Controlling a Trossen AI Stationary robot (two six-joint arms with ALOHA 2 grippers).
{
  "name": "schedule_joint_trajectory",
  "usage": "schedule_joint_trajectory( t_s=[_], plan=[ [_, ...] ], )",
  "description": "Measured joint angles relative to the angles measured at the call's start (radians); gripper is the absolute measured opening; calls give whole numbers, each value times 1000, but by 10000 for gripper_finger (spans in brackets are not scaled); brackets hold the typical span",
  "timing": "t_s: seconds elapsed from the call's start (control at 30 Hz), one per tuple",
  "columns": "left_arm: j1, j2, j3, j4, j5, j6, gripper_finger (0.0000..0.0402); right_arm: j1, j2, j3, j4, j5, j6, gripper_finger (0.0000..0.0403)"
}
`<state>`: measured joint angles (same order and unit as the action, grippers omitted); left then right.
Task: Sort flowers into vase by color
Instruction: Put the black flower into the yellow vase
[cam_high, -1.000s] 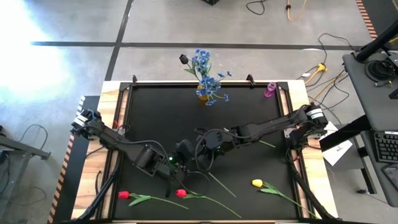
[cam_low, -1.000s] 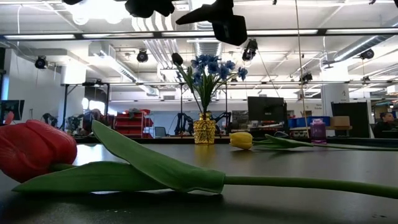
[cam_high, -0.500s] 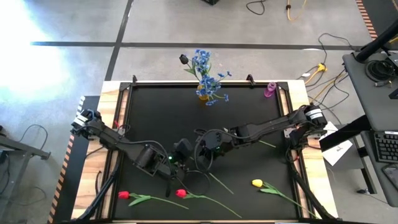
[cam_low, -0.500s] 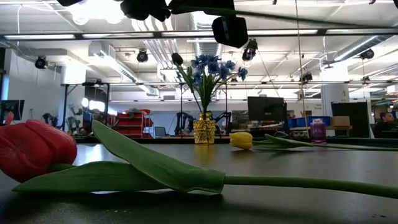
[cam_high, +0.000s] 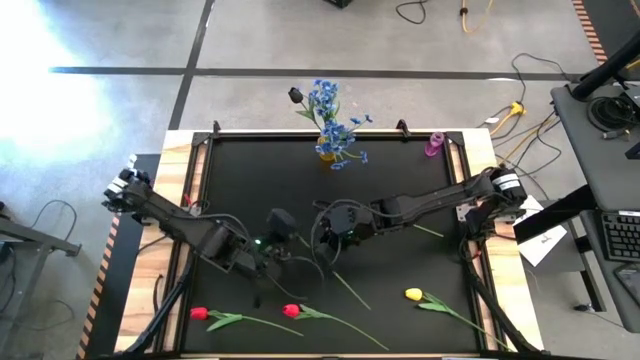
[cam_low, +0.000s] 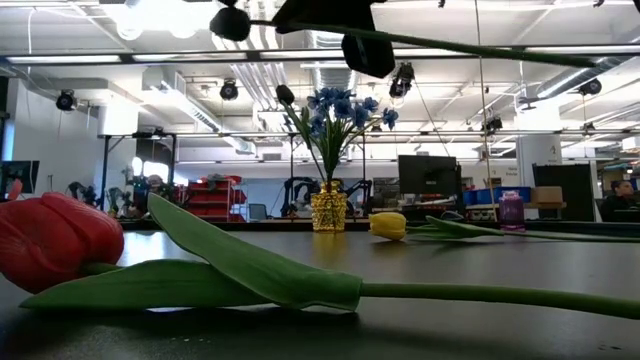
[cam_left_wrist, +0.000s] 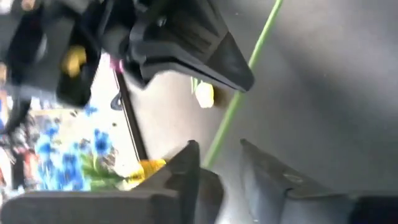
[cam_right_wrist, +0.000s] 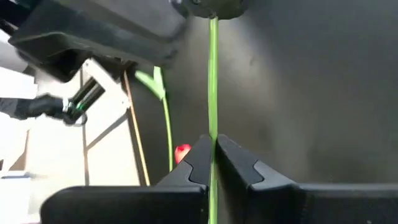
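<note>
A black-headed flower (cam_low: 230, 22) with a long green stem (cam_right_wrist: 212, 74) hangs level above the middle of the table. My right gripper (cam_high: 335, 232) is shut on its stem. My left gripper (cam_high: 276, 232) is open at the flower's head end. In the left wrist view the stem (cam_left_wrist: 239, 93) runs out between its two fingers (cam_left_wrist: 221, 163). At the far edge a gold vase (cam_high: 327, 152) holds blue sprays and one black tulip (cam_high: 296, 95). Two red tulips (cam_high: 199, 313) (cam_high: 291, 311) and a yellow tulip (cam_high: 413, 294) lie flat near the front edge. My right gripper pinches the green stem (cam_right_wrist: 212, 134) between its two fingertips, some way back from the black head. The fingers lie across the stem. The flower is lifted clear of the table and lies about level, its long stem end (cam_low: 560, 55) reaching free toward the right. My left gripper: I cannot tell whether its open fingers touch the stem.
A small pink object (cam_high: 435, 143) stands at the far right corner of the black mat. A loose green stem (cam_high: 428, 231) lies by the right arm. In the low view a red tulip (cam_low: 55, 240) and its leaf lie close in front.
My left arm has drawn back toward the table's left edge, away from my right gripper. The black-headed flower stays aloft in my right gripper. Its head now shows free in the low view, and its stem has swung into sight toward the right.
</note>
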<state>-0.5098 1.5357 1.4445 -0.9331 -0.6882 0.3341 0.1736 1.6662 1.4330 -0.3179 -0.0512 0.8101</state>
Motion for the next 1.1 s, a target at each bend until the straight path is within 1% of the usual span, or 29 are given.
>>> schedule_joint_trajectory(
  t_s=[0.17, 0.23, 0.3, 0.37, 0.43, 0.5, 0.6, 0.63, 0.8, 0.97, 1.1],
  plan=[
    [-3, -114, 0, -122, 18, -209, 169, -26, -55, 0, 1, 99, -103, 12],
    [-7, -166, 0, -178, 25, -330, 195, -40, -95, 0, 2, 174, -164, 12],
    [-11, -220, 0, -228, 26, -471, 215, -57, -150, 0, 3, 282, -239, 12],
    [-16, -270, 0, -261, 25, -603, 228, -75, -205, 0, 19, 410, -329, 12],
    [-24, -316, -12, -260, 19, -706, 232, -102, -258, -4, 49, 512, -425, 12],
    [-29, -359, -44, -231, 3, -772, 231, -141, -310, -25, 123, 556, -517, 12],
    [-31, -421, -132, -133, -9, -800, 226, -222, -381, -81, 278, 562, -623, 11],
    [-31, -441, -171, -85, -9, -800, 224, -254, -402, -103, 337, 546, -649, 10],
    [-23, -515, -389, 191, -10, -794, 210, -436, -465, -178, 626, 374, -663, 9],
    [42, -544, -575, 460, -21, -829, 196, -602, -432, -185, 743, 339, -673, 9],
    [114, -542, -675, 637, -3, -862, 188, -709, -370, -185, 832, 315, -681, 9]
  ],
)
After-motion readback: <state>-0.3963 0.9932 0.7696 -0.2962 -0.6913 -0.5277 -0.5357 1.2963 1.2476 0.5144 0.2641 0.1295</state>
